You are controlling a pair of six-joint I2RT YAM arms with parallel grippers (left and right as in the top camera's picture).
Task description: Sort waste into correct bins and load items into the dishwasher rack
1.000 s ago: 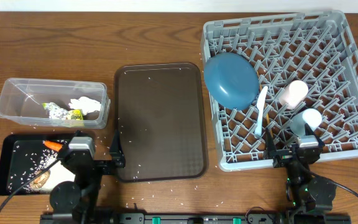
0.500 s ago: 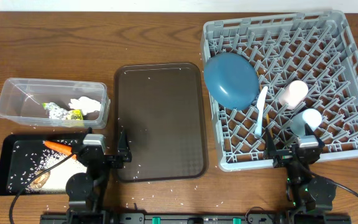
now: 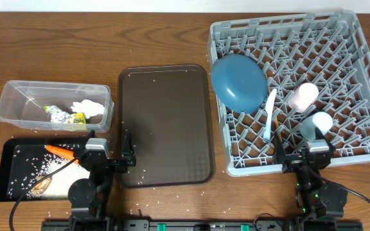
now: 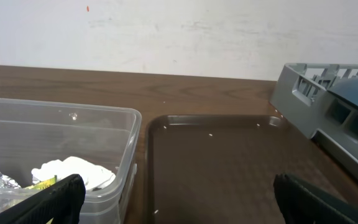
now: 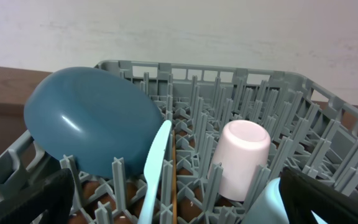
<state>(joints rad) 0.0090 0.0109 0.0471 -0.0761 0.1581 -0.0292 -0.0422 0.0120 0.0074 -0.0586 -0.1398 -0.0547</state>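
Both of my arms sit low at the near edge of the table. My left gripper has its jaws wide apart and holds nothing. My right gripper is wide apart too, with nothing in it.

The big square grey plastic rack has the dishes in it. The big round dark-blue bowl leans on the pegs at the left side. The white plastic utensil lies just beside it. The pinkish-white cup and the light-blue cup sit to the right of that.

The clear plastic tub holds the crumpled silver foil, the yellow-green snack wrapper and the white crumpled tissue. The shallow black tray holds the small orange carrot, white rice grains and the brown food lump.

I think the sorting and loading are almost done. I see nothing big left to pick up. The dark brown serving tray has only a few tiny white specks on it, maybe rice, mostly near its front edge. More specks lie on the wooden table close by.

If I go on, I think those grains come next. They are too small for an easy pinch, so I would have to tip or sweep them toward the black tray, slowly, so they do not scatter
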